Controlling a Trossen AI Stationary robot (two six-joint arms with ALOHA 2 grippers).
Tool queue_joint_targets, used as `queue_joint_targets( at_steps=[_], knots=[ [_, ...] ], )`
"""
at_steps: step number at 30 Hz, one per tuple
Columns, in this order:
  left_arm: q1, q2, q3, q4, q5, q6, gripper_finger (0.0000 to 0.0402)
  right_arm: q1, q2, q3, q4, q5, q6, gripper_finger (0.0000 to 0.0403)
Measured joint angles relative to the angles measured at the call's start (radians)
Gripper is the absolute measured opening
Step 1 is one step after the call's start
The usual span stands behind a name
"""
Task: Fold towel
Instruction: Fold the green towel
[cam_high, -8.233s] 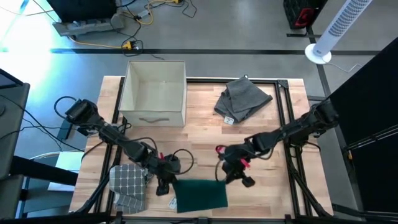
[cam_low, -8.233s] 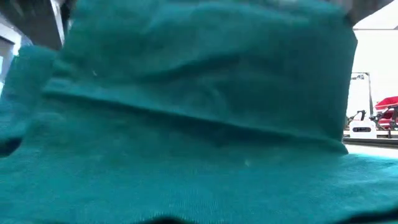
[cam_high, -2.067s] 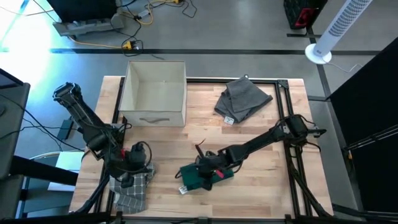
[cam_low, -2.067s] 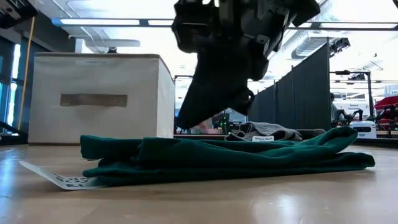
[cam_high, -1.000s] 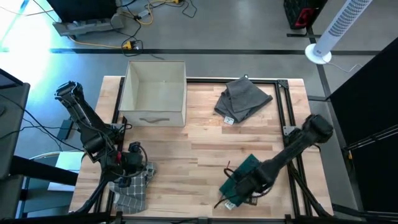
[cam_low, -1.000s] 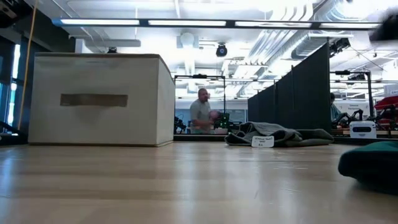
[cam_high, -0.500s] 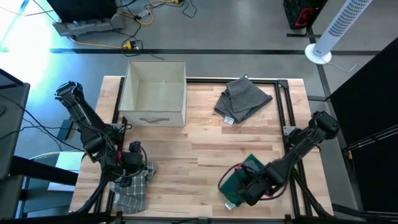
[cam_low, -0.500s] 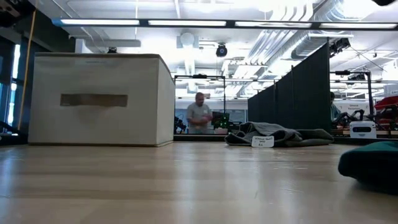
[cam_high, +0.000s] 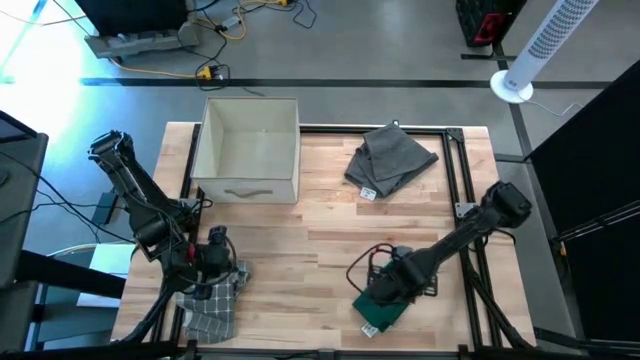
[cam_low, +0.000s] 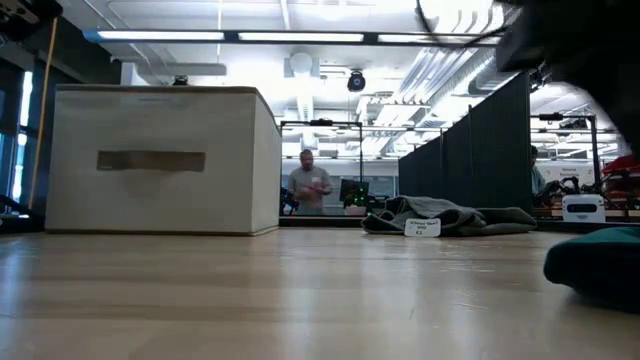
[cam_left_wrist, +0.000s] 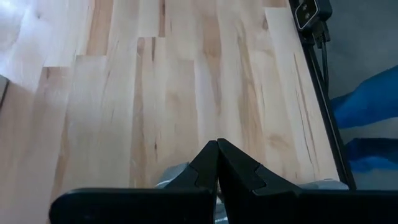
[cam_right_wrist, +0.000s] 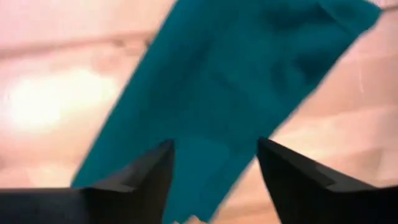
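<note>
The folded green towel (cam_high: 383, 312) lies flat on the table near its front right; its edge shows at the right of the low view (cam_low: 598, 262) and it fills the right wrist view (cam_right_wrist: 230, 81). My right gripper (cam_right_wrist: 214, 144) is open just above the towel's far part (cam_high: 388, 284), with a finger on either side and clear of the cloth. My left gripper (cam_high: 213, 262) is shut (cam_left_wrist: 217, 144) at the table's near left, over the far edge of a checked towel (cam_high: 210, 310). My left gripper is shut over the checked towel's far edge (cam_left_wrist: 173, 178). The fingers themselves hide the spot below them, so I cannot tell whether they touch the cloth.
A beige fabric box (cam_high: 250, 150) stands at the far left (cam_low: 160, 160). A crumpled grey towel (cam_high: 392, 160) lies at the far right (cam_low: 450, 215). Bare wood lies across the table's middle. A person (cam_low: 308, 190) stands in the room beyond the table.
My right gripper has moved from the green towel's near end toward the table's far edge and has come down, so it now shows at the top right of the low view. The towel has stayed lying where it was.
</note>
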Motion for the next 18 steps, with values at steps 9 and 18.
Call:
queue_joint_targets(
  at_steps=[9, 18],
  knots=[
    [0.0, 0.0, 0.0, 0.0, -0.018, 0.0, 0.0, -0.011, 0.066, 0.0, 0.006, 0.012, 0.03, 0.0286],
    [-0.002, 0.0, 0.0, 0.0, -0.009, -0.001, 0.0, 0.009, 0.141, 0.0, 0.089, 0.015, 0.007, 0.0286]
  ],
)
